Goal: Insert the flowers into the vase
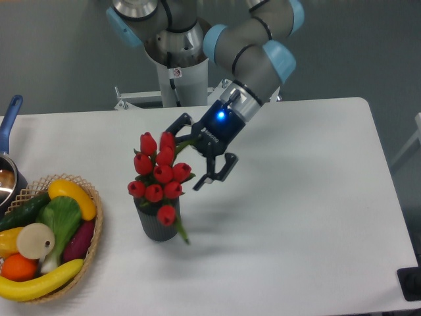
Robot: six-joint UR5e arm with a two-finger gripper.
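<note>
The flowers [158,172], a bunch of red tulip buds with green leaves, stand in the vase [155,224], a small dark grey ribbed cylinder on the white table. One bud hangs over the vase's front rim, and a green leaf sticks out at its lower right. My gripper [185,160] is at the bunch's right side, coming in from the upper right. Its jaws are spread wide, one fingertip [172,131] by the top buds and the other [201,184] to the right of the lower buds. It grips nothing that I can see.
A woven wicker basket [93,232] with plastic fruit and vegetables sits at the table's front left. A pot with a blue handle [9,116] is at the left edge. The arm's base [176,59] stands behind the table.
</note>
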